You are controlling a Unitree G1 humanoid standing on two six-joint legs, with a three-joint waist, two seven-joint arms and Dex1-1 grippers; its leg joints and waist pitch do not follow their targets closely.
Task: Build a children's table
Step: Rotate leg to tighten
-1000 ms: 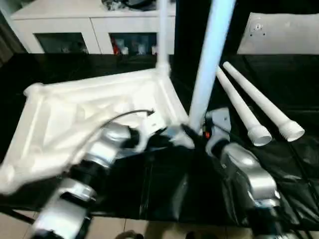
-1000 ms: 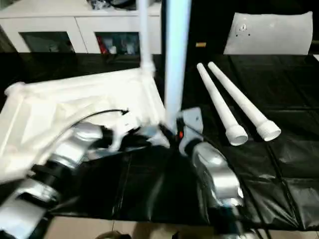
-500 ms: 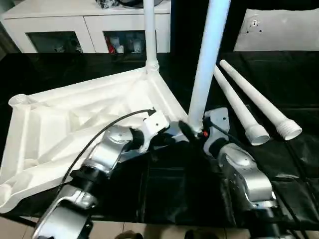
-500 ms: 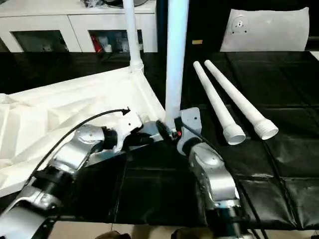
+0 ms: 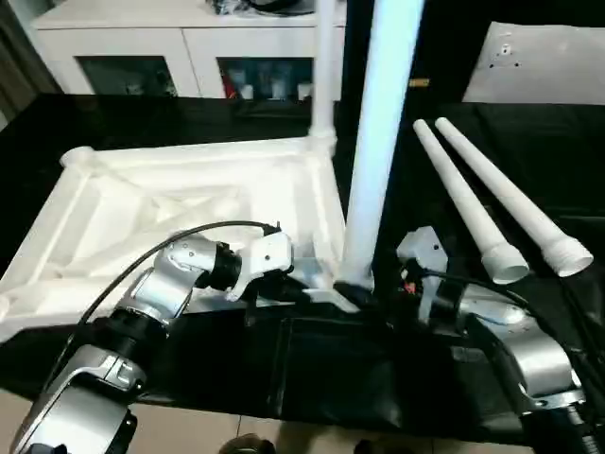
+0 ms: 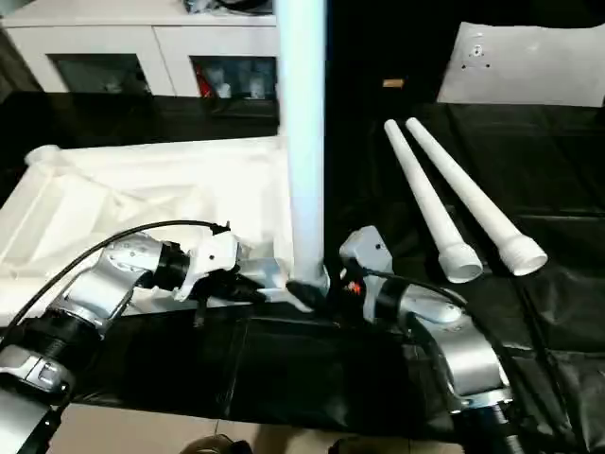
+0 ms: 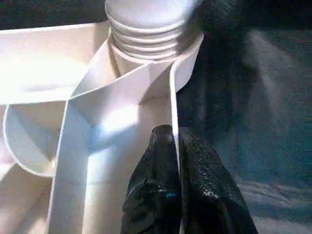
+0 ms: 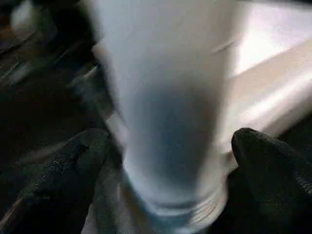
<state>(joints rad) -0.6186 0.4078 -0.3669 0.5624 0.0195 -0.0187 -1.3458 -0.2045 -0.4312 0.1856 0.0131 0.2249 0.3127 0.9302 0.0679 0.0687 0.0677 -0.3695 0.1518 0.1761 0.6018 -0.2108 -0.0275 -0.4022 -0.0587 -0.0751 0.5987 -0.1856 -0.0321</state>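
A black-covered table (image 5: 142, 128) carries the upturned white tabletop (image 5: 170, 203) and two loose white legs (image 5: 492, 203).

White leg (image 8: 165, 112) upright between the right claw's (image 8: 170, 165) two spread black fingers (image 8: 273, 165).

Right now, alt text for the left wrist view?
Two black gripper fingers pinch the thin side wall of the white ribbed plastic tabletop. Just beyond, a white tube leg's ridged end sits in the round corner socket.
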